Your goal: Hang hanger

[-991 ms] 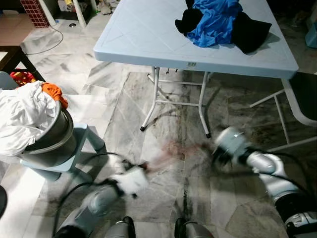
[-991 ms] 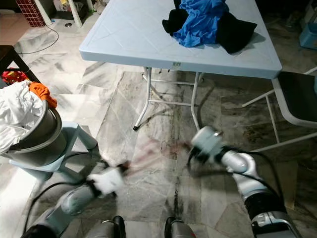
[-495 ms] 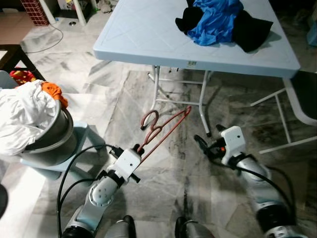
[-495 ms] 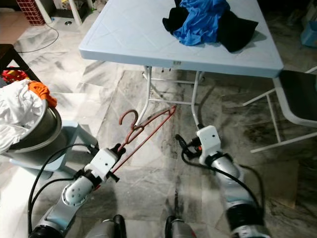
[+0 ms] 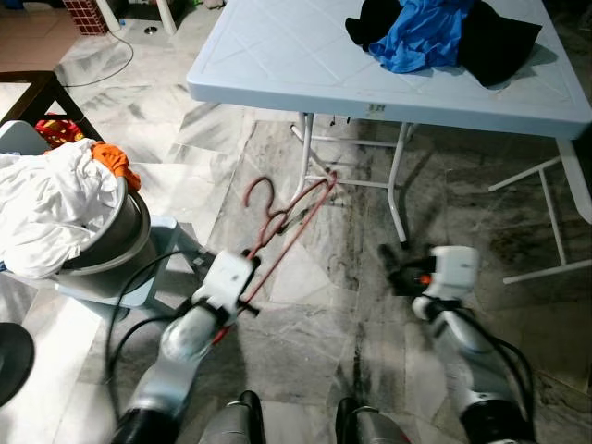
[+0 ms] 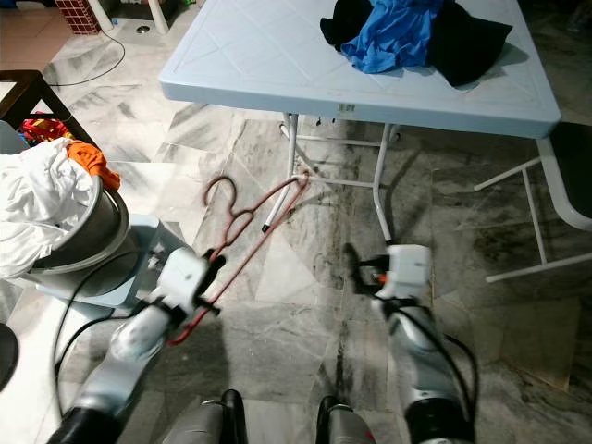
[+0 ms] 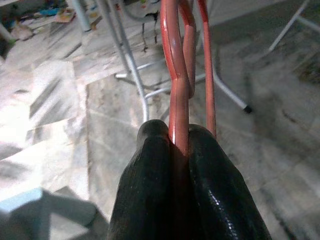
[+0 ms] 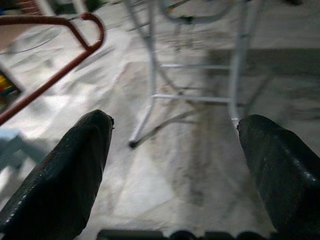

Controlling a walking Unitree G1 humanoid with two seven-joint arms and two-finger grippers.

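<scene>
Red plastic, thin and springy-looking, the hanger (image 5: 289, 222) juts forward and up from the left gripper (image 7: 179, 150), whose two black fingers are pressed tight on its rod near one end. Its hook curls just left of the middle of the frame, above the marble floor (image 5: 305, 342) and short of the pale blue folding table (image 5: 305, 65). To the right, the right gripper (image 8: 175, 165) hovers low over the floor with its fingers spread wide and nothing between them; the hanger's far corner passes just ahead of it. On the table's far right lies a heap of blue and black clothes (image 5: 444, 32). At the near left a metal tub (image 5: 106, 250) piled with white laundry (image 5: 46, 222) sits on a small blue stool. No rail or rod to hang from is visible, so the hanging is not yet done. Held so far out at one end, the hanger could swivel in the grip, or catch a table leg (image 5: 398, 190) as the robot moves.
</scene>
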